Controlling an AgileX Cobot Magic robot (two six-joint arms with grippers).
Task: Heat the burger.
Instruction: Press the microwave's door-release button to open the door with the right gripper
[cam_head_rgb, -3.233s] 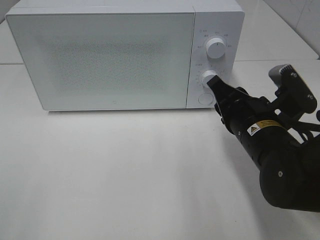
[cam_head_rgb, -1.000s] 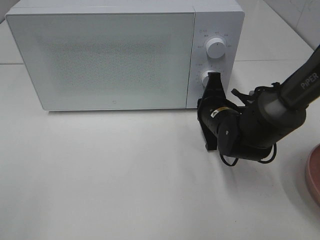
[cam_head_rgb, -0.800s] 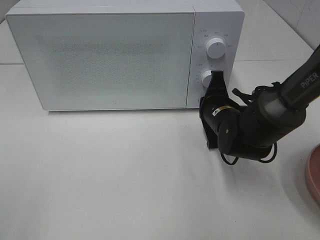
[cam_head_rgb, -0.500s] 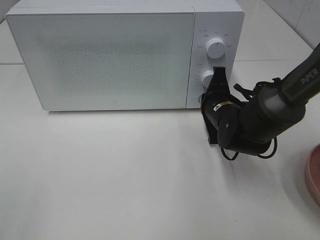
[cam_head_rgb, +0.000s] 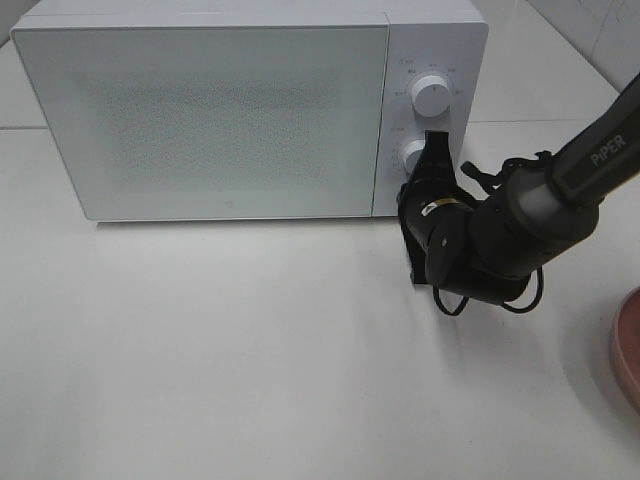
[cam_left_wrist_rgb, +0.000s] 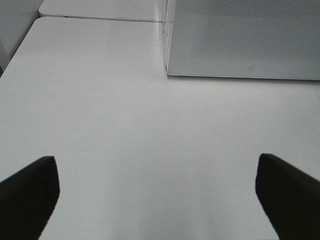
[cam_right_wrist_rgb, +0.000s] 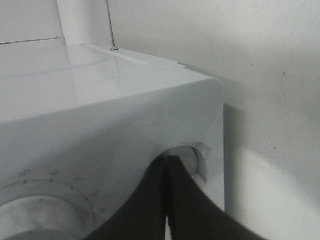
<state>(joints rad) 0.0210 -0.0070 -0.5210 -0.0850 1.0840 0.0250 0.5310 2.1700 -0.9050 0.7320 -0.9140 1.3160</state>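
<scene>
Burger: showing in no view, so I cannot tell whether it is sitting behind the closed door (cam_head_rgb: 200, 110) of the microwave (cam_head_rgb: 430, 30), leftward of my right gripper (cam_right_wrist_rgb: 166, 162), fingers together and pointing at the round button (cam_right_wrist_rgb: 196, 159); left gripper (cam_left_wrist_rgb: 160, 186) idling, spread apart, farther off.

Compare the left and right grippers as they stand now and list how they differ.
The left gripper is open, its fingers wide apart. The right gripper is shut, its fingers pressed together. The left gripper hangs over the table, short of the microwave. The right gripper is at the microwave's control panel, beside the lower knob. Both have dark fingers and hold nothing.
</scene>
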